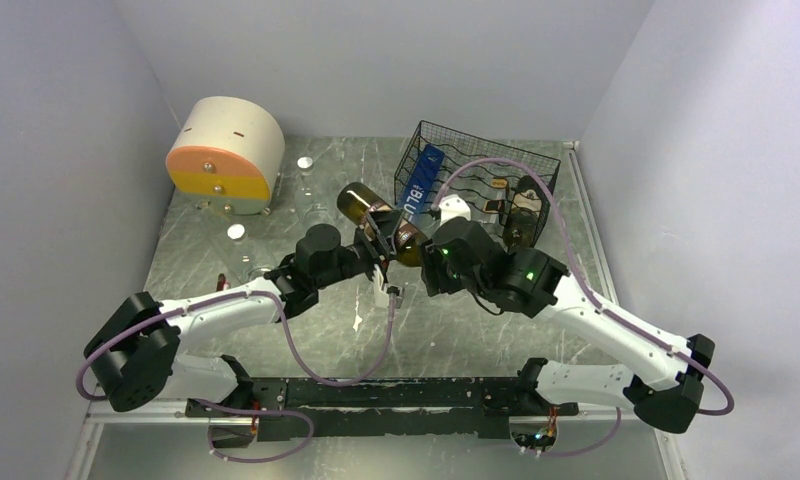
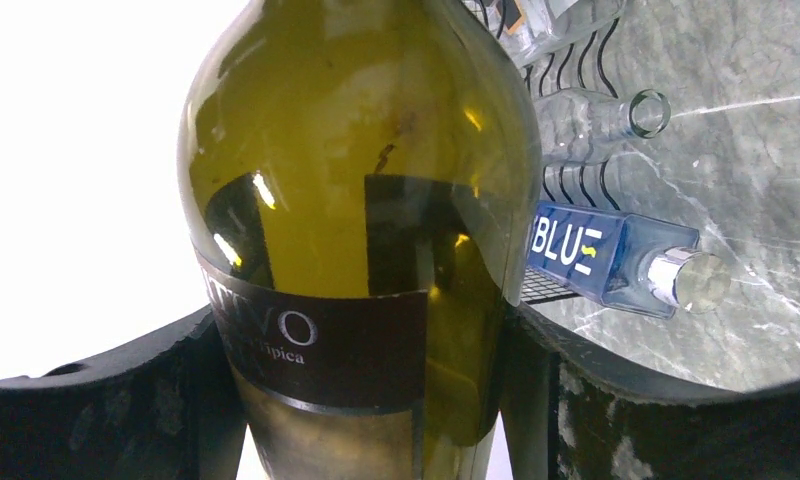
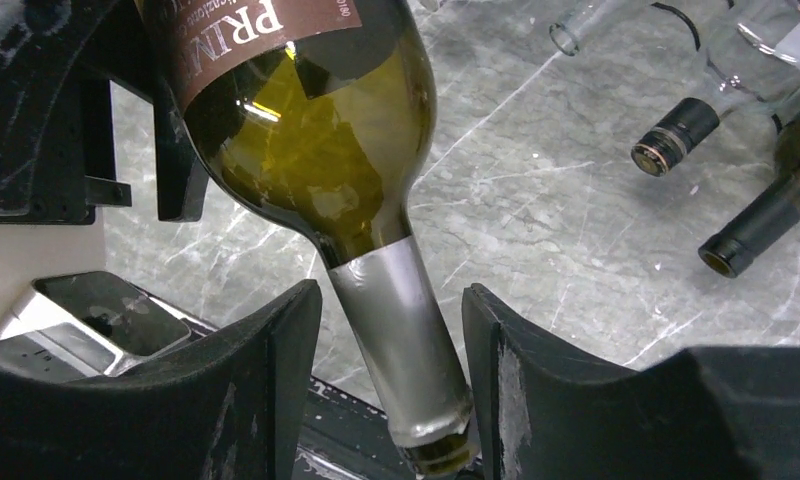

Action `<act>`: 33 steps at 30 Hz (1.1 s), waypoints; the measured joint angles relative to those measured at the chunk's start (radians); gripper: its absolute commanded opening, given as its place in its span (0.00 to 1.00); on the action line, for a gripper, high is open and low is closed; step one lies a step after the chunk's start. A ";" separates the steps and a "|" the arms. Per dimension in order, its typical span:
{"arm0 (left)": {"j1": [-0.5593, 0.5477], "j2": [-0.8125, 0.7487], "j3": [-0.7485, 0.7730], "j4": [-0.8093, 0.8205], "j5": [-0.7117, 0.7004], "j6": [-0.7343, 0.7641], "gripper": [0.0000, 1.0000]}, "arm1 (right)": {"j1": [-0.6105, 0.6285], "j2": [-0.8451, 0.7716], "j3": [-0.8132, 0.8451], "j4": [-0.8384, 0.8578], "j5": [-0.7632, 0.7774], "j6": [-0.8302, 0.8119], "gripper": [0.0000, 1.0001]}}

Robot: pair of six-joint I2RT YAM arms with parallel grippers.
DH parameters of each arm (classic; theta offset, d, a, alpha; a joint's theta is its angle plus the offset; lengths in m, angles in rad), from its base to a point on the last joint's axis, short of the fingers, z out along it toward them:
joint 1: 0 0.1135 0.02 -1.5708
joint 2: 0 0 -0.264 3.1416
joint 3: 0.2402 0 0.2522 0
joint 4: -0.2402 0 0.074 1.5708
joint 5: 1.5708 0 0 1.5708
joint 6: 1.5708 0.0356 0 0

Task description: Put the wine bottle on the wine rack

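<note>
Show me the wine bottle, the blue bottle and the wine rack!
wine bottle (image 2: 356, 150): left wrist view, on its olive glass body above the label.
blue bottle (image 2: 576, 250): left wrist view, on the side with the white lettering.
wine rack (image 1: 496, 140): top external view, on its raised mesh end.

The wine bottle (image 3: 306, 150) slants down, its silver-foiled neck between the right gripper (image 3: 391, 295) fingers, a gap beside one

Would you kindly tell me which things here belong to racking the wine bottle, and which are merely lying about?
Job in hand: wine bottle, wine rack, left pincer gripping its body, right pincer around its neck.
Lying about: blue bottle, round drawer box, white caps.
</note>
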 measured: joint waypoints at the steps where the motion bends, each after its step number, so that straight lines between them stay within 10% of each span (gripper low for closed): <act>1: 0.000 0.000 0.003 -0.001 0.002 0.007 0.07 | 0.000 0.002 -0.008 0.008 -0.002 -0.003 0.57; 20: -0.003 -0.023 0.082 -0.166 0.056 0.124 0.07 | 0.000 0.090 -0.054 0.101 -0.098 -0.037 0.48; 25: -0.003 -0.024 0.085 -0.195 0.046 0.125 0.12 | 0.006 0.093 -0.066 0.114 -0.099 -0.048 0.18; 30: -0.003 -0.032 0.085 -0.204 0.040 0.123 0.52 | 0.014 0.087 -0.076 0.130 -0.094 -0.051 0.00; 32: -0.003 -0.035 0.085 -0.203 0.037 0.122 0.97 | 0.015 0.084 -0.076 0.132 -0.091 -0.052 0.00; 33: -0.003 -0.035 0.085 -0.201 0.037 0.122 1.00 | 0.015 0.082 -0.076 0.133 -0.090 -0.052 0.00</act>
